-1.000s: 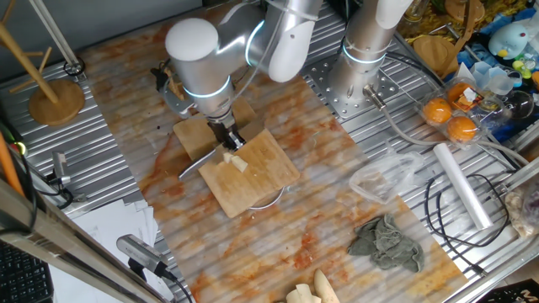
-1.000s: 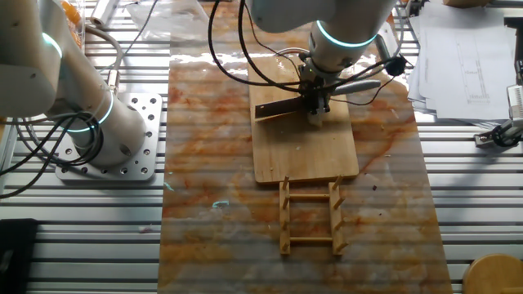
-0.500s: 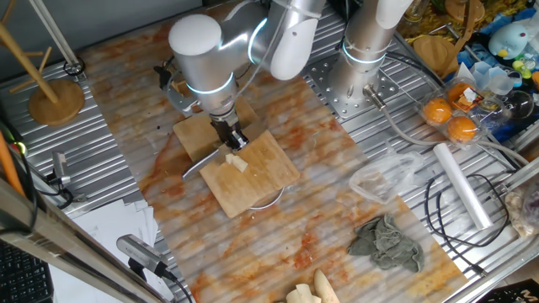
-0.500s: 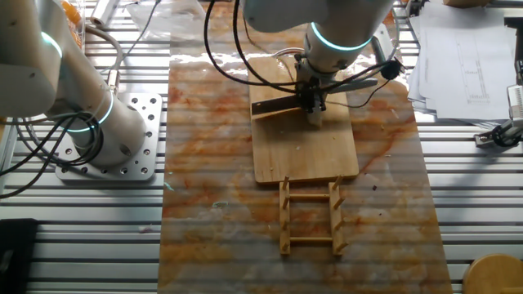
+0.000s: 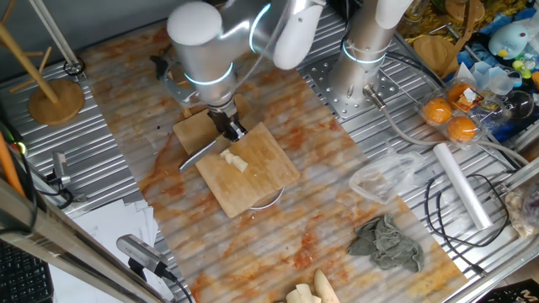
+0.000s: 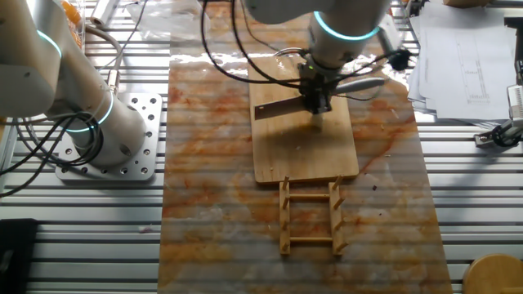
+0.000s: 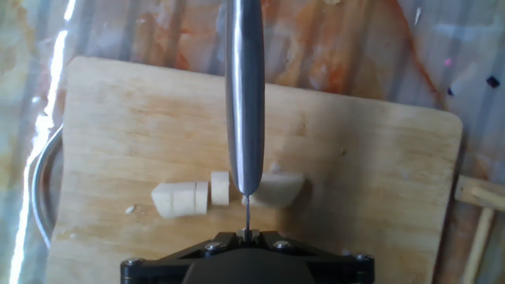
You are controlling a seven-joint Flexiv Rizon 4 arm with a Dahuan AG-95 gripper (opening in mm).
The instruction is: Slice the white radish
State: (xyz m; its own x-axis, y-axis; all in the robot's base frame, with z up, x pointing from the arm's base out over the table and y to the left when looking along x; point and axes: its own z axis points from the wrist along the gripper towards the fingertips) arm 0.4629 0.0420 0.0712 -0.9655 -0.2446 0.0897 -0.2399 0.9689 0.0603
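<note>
Gripper (image 5: 229, 128): clamped on knife (image 7: 244, 95), risen since half a second ago; white radish (image 7: 227, 192): another slice parted on cutting board (image 7: 379, 181).

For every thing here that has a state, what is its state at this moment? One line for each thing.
white radish: partly sliced, lying in several pieces on the cutting board.
knife: held in the gripper, blade above the radish, over a gap between pieces.
gripper: shut on the knife.
cutting board: lying flat, carrying the radish pieces.
wooden rack: standing empty beside the board.
grey cloth: crumpled on the table.
</note>
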